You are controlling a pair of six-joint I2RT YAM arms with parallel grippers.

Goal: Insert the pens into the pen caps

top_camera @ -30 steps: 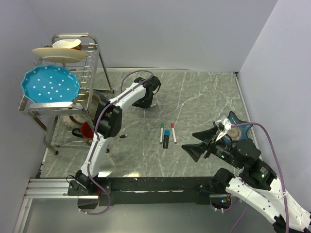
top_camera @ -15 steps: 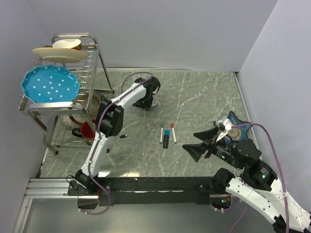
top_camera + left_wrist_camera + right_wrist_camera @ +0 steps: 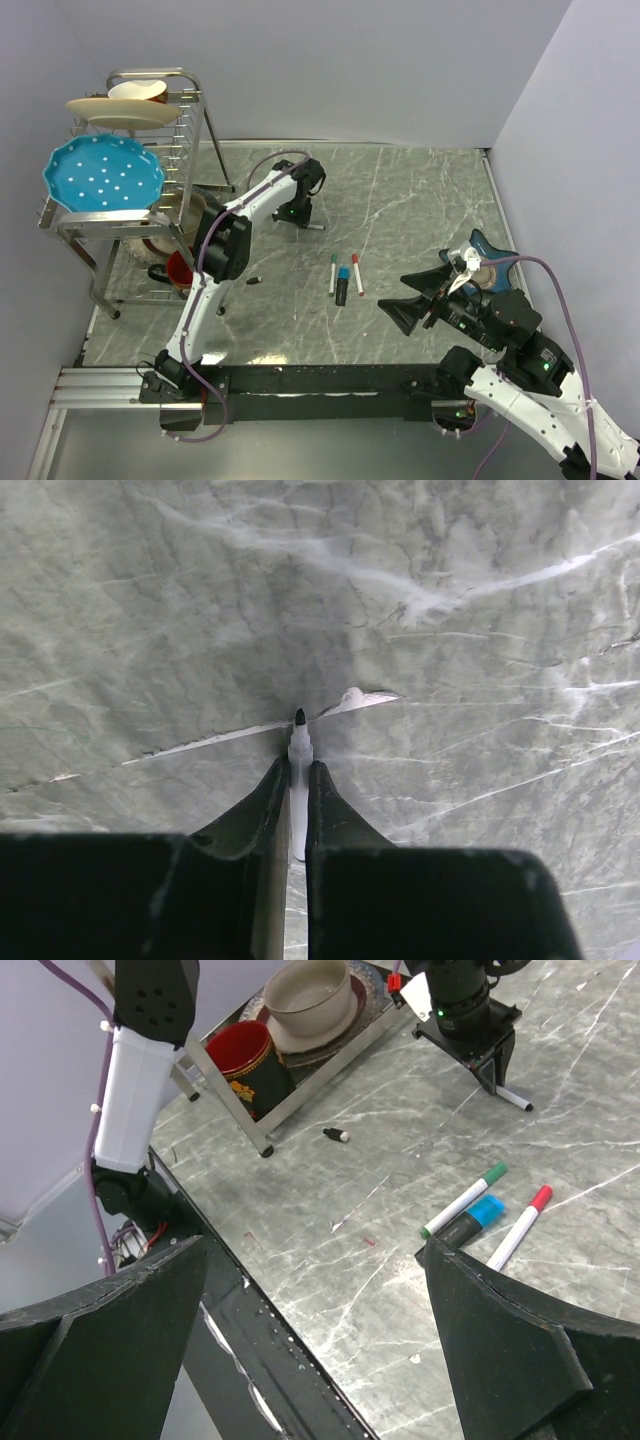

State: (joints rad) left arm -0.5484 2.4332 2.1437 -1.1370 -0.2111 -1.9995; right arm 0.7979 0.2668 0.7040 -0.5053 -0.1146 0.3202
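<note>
My left gripper is down at the far middle of the table, shut on a thin white pen with a bare black tip. The pen lies flat and its end sticks out to the right. Three more pens lie side by side at the table's middle: one with a green end, a thicker black one with a blue end and one with a red end. A tiny black pen cap lies alone to their left. My right gripper hovers open to the right of the three pens, holding nothing.
A metal dish rack stands at the left with a blue plate, bowls and a red cup. A blue star-shaped object sits by the right arm. The table's near edge runs below the right gripper.
The left gripper's fingers have closed onto the white pen and barely shifted. The right arm has barely moved.
</note>
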